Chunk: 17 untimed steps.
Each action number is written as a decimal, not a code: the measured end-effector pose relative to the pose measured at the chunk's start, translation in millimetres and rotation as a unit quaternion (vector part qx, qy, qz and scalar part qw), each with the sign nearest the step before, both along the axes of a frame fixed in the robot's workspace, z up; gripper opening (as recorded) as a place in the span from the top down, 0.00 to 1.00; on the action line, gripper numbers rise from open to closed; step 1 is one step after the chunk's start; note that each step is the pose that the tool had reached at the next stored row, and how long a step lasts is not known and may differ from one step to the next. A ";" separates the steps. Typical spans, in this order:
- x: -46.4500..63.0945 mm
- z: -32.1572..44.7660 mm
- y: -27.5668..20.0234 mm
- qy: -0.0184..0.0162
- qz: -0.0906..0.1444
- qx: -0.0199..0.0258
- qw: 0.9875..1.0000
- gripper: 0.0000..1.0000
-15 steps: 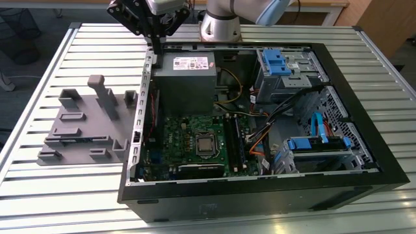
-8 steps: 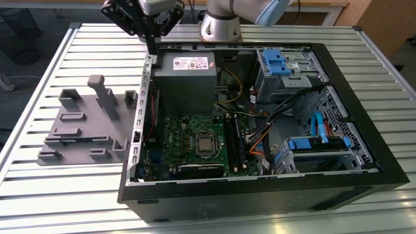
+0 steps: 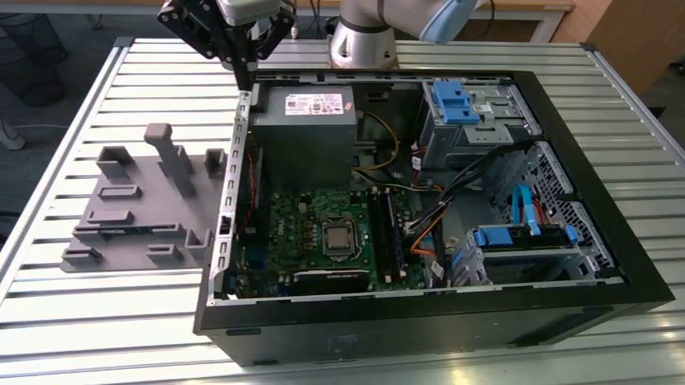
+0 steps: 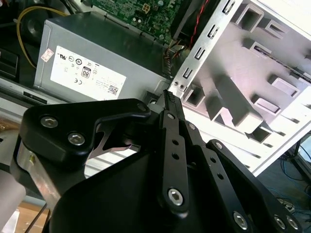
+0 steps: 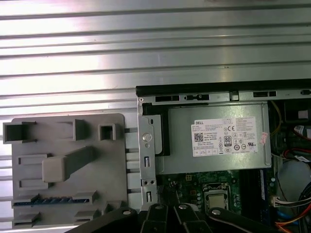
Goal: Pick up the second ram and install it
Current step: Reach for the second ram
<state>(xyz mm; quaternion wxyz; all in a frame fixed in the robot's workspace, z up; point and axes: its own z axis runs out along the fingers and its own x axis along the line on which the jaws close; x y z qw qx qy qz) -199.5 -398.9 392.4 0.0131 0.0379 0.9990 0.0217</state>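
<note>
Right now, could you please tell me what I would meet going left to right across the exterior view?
Grey holder block → silver power supply → blue-latched drive bay.

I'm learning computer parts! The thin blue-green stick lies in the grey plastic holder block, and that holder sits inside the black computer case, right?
No. The grey plastic holder block sits outside the black computer case, beside it on the ribbed metal table, as the first wrist view shows. The thin blue-green stick does lie in it.
</note>
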 end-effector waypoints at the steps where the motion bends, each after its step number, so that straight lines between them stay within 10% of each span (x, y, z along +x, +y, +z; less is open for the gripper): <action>1: -0.7 -0.1 0.0 0.000 0.000 0.000 1.000 0.89; 17: -14.6 -1.1 0.0 0.000 0.000 0.000 1.000 0.89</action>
